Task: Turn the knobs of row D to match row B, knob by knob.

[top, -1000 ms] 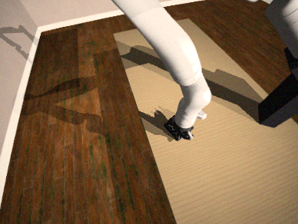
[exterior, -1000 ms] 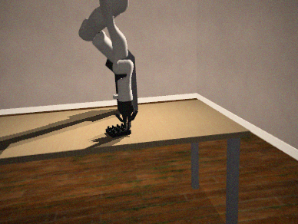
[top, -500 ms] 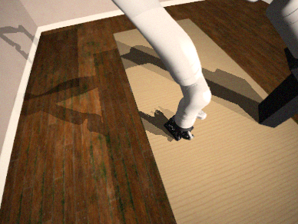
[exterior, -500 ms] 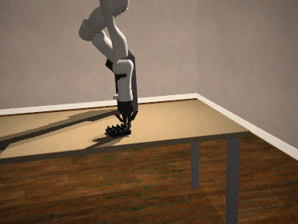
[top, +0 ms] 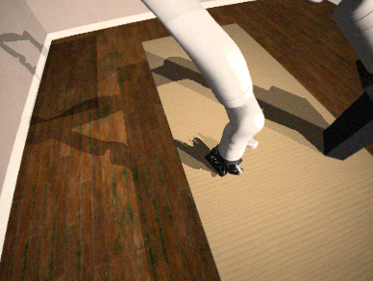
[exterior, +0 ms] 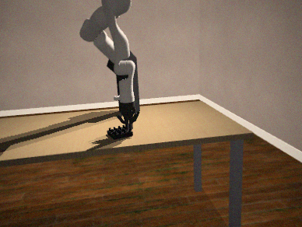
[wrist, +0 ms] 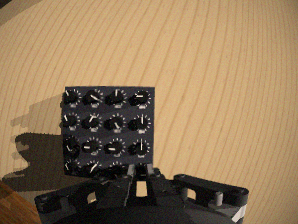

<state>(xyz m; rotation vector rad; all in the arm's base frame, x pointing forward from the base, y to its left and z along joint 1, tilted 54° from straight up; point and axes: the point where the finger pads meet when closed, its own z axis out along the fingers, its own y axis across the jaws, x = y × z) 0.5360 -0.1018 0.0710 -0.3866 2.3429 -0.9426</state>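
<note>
"What are the fingers doing?"

"They're closed on knob D4 (wrist: 141, 170), gripping it at the box's front right corner (the tips mostly hide it). The gripper (top: 225, 166) (exterior: 129, 127) (wrist: 140, 172) points down."

"And its neighbours?"

"D1 (wrist: 70, 166) and D2 (wrist: 93, 167) show partly; D3 (wrist: 116, 166) is mostly covered. Farther back, B4's (wrist: 142, 123) line points to the rear."

"Where's the knob box (exterior: 120, 134) (wrist: 109, 135)?"

"On the table (top: 288, 207) (exterior: 187, 120) (wrist: 225, 100), near its edge. The white arm (top: 216, 63) (exterior: 125, 74) reaches down from above."
</note>
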